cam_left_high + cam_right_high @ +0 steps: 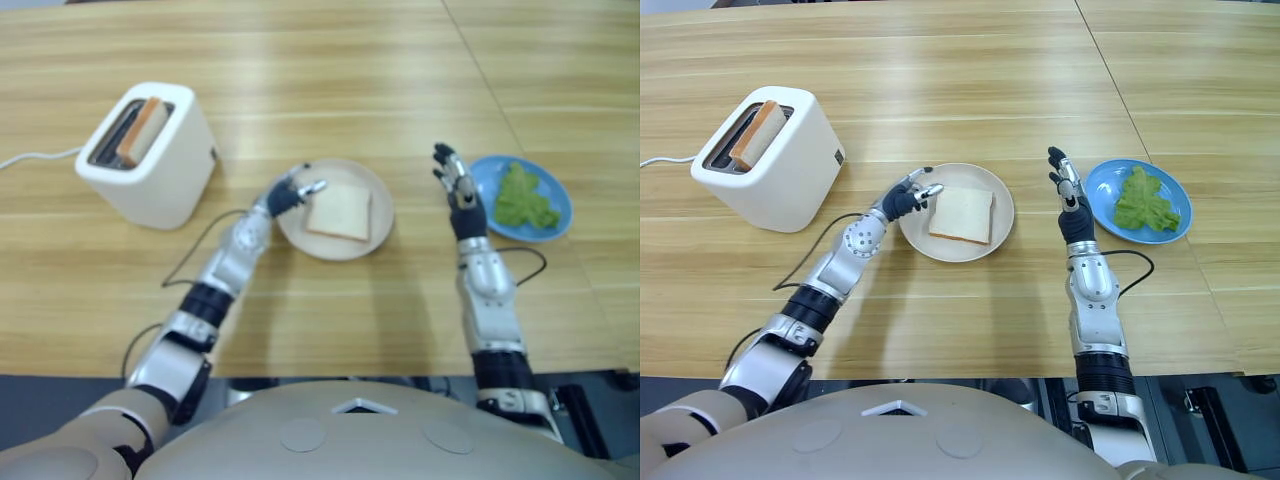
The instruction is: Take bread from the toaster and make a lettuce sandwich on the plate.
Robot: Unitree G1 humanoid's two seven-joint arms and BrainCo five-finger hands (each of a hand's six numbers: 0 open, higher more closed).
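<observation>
L hand (908,196) sits at the left rim of the beige plate (958,253), fingers loosely spread, only slightly bent, holding nothing. Its tips are just beside the left edge of the bread slice (962,214); can't tell if they touch. That slice lies flat, roughly centred on the plate: square, white crumb, thin pale crust, soft-looking.

R hand (1067,185) is held up off the table (970,80), palm turned inward, fingers straight and apart, nothing in it. Just to its right is the blue plate (1145,235), and on it the lettuce (1145,200), a crinkled green leaf, limp and irregular. Its longer axis seems to run toward-away from the robot, approx.

Key relation – the lettuce lies directly right of the R hand, close by, while the L hand is well apart from it, across the beige plate. So the lettuce step looks like R-hand work: sideways to the right, down, then back left over the bread. Thin and floppy, so prob. needs a pinch at an edge.

Farther left, well apart from both hands, is the toaster (780,180) – a white, smooth, rounded box with a second slice (758,133) standing upright in a slot, tan crust showing. L hand is the nearer one for that.
</observation>
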